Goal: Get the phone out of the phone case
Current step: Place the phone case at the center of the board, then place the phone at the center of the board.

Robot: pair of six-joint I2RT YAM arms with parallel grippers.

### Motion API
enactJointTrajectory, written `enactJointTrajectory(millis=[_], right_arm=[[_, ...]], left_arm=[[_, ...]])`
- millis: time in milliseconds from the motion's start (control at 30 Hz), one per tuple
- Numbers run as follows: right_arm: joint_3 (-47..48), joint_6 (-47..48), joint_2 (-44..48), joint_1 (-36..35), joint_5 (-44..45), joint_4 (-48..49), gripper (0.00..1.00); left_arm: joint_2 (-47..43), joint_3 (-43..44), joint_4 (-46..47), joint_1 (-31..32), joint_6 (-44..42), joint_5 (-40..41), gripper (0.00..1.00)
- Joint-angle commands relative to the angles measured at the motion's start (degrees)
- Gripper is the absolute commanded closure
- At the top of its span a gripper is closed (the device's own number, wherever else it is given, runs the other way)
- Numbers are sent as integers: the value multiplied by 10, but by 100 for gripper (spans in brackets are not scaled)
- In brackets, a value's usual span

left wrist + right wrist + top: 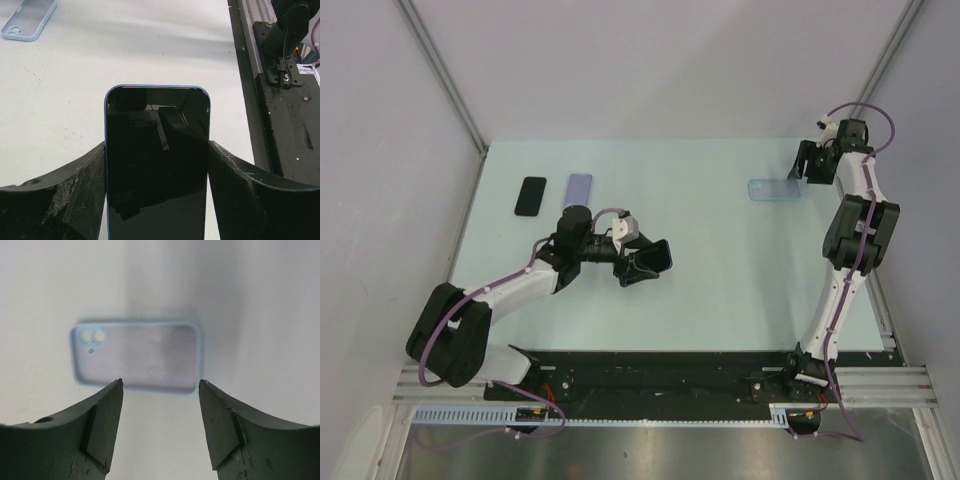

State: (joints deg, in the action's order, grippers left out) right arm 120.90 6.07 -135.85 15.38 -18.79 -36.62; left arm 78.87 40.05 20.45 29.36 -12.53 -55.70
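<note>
Left end effector [157,145] clamped, right end effector [160,390] spread, arm outstretched.

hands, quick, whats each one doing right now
Left hand: closed on the phone.
Right hand: open, holding nothing.

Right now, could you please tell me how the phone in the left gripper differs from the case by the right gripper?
The phone is clamped between the fingers of the left gripper; the case lies free on the table, the right gripper open near it. The phone shows a dark glossy screen; the case shows a pale, empty inside with camera holes. Both are rounded rectangles with blue edges.
</note>
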Motion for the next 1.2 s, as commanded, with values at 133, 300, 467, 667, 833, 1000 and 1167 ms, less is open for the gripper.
enactJointTrajectory(millis=[133,300,467,667,833,1000,1167], right_arm=[[-170,10,196,-44,-229,31,34],[-235,27,257,-112,-319,-13,35],[-285,22,281,-201,-365,-7,36],[-300,-12,269,-267,-441,7,40],[-328,-19,273,-298,-459,28,43],[-349,-6,274,-323,-463,30,43],[-372,-10,277,-338,-465,45,43]], left_arm=[[-4,16,14,-3,-35,44,66],[1,36,-60,10,-110,108,66],[4,66,-116,24,-161,144,66],[16,90,-146,36,-195,173,66],[34,96,-146,36,-188,176,67],[51,110,-144,33,-163,175,67],[54,110,-130,32,-147,179,67]])
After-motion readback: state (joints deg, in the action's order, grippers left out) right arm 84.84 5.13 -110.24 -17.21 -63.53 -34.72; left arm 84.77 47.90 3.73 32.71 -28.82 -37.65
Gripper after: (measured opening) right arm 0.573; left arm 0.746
